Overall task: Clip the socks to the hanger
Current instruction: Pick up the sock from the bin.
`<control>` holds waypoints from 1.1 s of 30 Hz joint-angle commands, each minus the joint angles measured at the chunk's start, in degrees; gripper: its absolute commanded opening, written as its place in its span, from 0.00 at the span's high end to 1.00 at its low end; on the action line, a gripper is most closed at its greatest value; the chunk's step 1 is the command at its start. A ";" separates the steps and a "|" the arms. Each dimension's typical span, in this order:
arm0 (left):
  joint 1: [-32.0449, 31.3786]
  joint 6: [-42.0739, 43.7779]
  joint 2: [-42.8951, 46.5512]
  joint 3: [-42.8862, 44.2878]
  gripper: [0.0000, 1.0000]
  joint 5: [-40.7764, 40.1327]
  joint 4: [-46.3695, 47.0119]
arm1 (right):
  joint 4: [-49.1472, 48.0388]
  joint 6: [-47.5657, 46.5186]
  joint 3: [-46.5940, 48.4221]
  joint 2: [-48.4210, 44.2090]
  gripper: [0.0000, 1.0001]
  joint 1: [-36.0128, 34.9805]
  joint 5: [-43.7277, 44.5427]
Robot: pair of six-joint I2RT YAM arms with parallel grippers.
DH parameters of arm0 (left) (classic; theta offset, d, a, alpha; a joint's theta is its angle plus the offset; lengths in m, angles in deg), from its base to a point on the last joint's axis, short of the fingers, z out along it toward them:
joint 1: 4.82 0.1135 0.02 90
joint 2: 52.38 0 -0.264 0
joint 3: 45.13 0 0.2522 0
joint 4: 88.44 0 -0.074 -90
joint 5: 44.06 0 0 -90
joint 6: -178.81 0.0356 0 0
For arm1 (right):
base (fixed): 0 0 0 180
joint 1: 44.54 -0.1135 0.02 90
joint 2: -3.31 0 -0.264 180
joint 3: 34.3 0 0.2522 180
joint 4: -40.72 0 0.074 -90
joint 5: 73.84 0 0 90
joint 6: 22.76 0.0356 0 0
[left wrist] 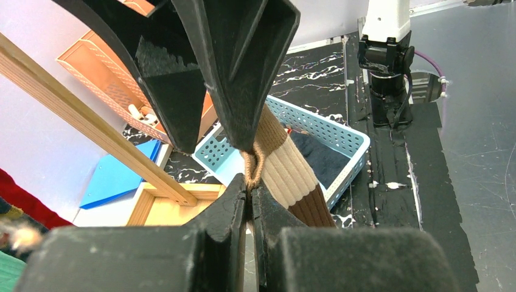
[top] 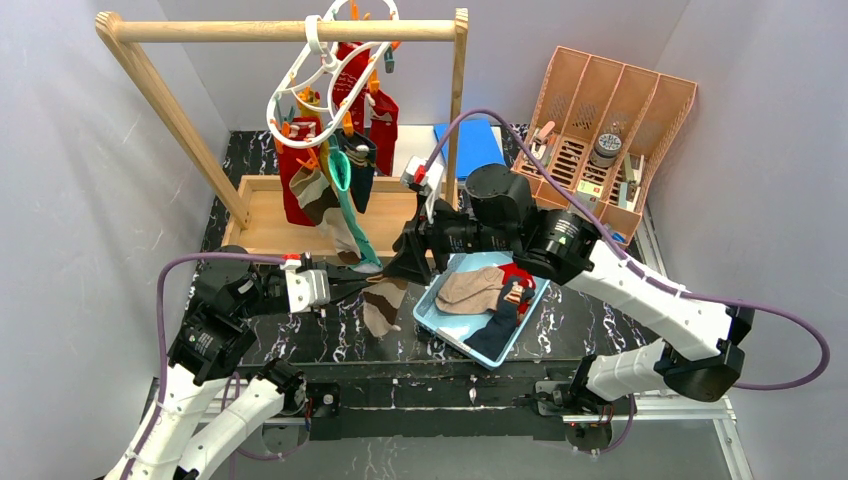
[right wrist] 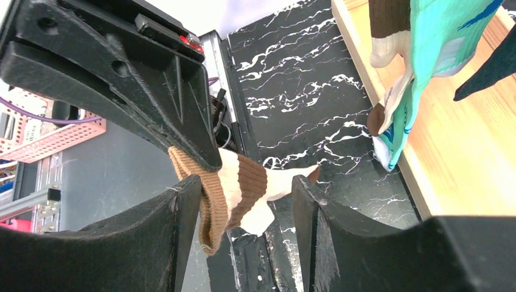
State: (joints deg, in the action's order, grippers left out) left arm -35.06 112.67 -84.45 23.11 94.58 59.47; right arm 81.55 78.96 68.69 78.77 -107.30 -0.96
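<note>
Grey walls box in a black, white-veined marbled surface (top: 300, 340). At its back, in the upper left of the overhead frame, stands a light wooden rail frame (top: 290, 31). From its bar hangs the white plastic ring-shaped hanger (top: 322, 62), hooked high so that its orange clips hold socks below it. Red, teal, navy and brown-and-cream hung socks (top: 296, 190) are already clipped there and reach down toward the frame's base. Right of centre sits a light blue perforated plastic basket (top: 450, 338), holding the tan, red and navy loose socks (top: 495, 300) not yet hung.

Just left of the basket, mid-frame, the left tool (left wrist: 249, 194) is pressed together on the tan ribbed end of a tan, cream and brown striped sock (left wrist: 286, 170), so the rest droops below it. The right tool (right wrist: 246, 188) comes in from the opposite side with its fingers spread to either side of that same end. One finger seems to brush the fabric, but nothing is pinched. This looks like a handover or a two-tool stretch, since a taut, flat edge would feed more easily into a small clip. The next move likely calls for the right tool to close just beside the left's grip before either lifts toward the hanger.
</note>
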 commanded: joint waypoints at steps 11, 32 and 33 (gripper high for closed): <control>-0.35 0.31 -0.01 1.34 1.00 -0.07 -0.14 | -0.73 -1.10 0.20 -0.73 0.37 -0.76 0.02; -0.35 0.40 0.26 0.65 1.00 -0.13 -0.44 | 2.64 -5.26 0.51 -0.75 0.38 -1.49 1.20; -0.35 0.40 0.24 0.59 1.00 -0.13 -0.44 | 2.98 -5.90 0.77 -0.75 0.38 -1.61 1.55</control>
State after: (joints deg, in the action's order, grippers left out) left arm -35.06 112.85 -84.43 23.11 94.40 59.36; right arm 84.04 75.99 68.47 78.39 -108.44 -1.12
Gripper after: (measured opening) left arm 0.020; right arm 0.627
